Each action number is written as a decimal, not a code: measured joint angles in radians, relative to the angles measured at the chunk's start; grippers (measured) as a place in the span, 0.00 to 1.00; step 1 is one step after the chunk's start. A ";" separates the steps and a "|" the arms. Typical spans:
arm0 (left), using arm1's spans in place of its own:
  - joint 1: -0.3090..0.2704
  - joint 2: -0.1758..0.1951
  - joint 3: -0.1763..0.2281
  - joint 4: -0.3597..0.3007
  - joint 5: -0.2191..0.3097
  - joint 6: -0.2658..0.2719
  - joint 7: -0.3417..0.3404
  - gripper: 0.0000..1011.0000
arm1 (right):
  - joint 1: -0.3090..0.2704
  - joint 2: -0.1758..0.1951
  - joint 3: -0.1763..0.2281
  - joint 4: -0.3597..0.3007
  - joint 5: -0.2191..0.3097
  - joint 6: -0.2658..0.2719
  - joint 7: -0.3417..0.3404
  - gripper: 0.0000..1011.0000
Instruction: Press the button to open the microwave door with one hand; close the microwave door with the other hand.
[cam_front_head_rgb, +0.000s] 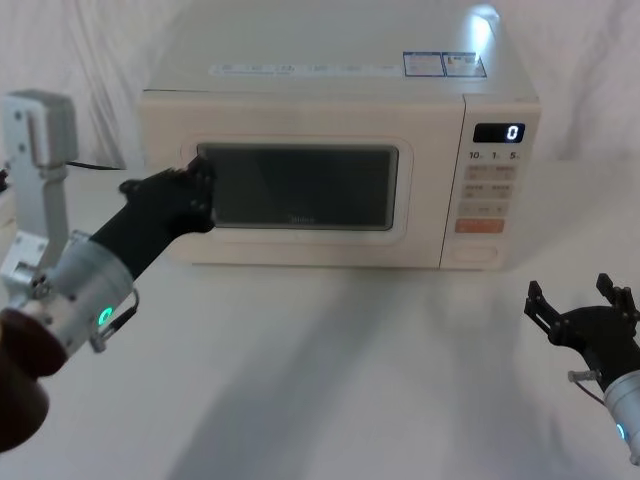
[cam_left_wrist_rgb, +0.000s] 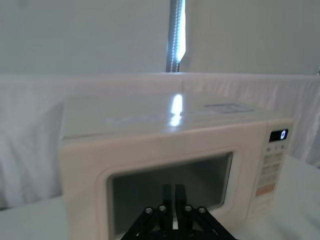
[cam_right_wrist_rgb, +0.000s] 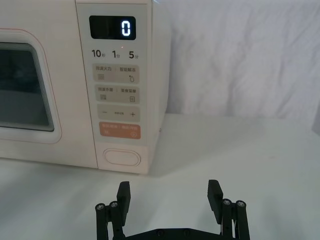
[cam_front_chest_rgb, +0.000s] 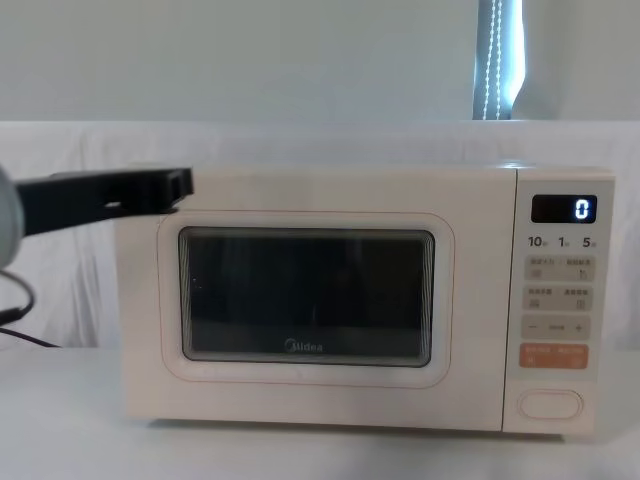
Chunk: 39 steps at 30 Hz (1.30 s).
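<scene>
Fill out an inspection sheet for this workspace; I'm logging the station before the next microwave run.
Surface: white-covered table, bare in front of the microwave.
Microwave door: looks shut, flush with the front.
Button: at the bottom of the control panel, untouched.
Display: reads 0.
Clutter: nothing seen.
Left gripper: fingers together, at the door's left edge near the window's upper corner; contact cannot be told.
Right gripper: open, low over the table, facing the button but apart from it.
Cables: dark cable on the table left of the microwave.
Surroundings: white drape behind.
</scene>
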 joint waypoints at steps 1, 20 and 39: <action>0.009 0.005 -0.003 -0.003 -0.003 -0.003 0.001 0.06 | 0.000 0.000 0.000 0.000 0.000 0.000 0.000 0.99; 0.219 0.049 -0.045 -0.042 0.001 -0.132 0.063 0.63 | 0.000 0.000 0.000 0.000 0.000 0.000 0.000 0.99; 0.295 -0.023 -0.086 0.013 0.073 -0.202 0.099 0.99 | 0.000 0.000 0.000 0.000 0.000 0.000 0.000 0.99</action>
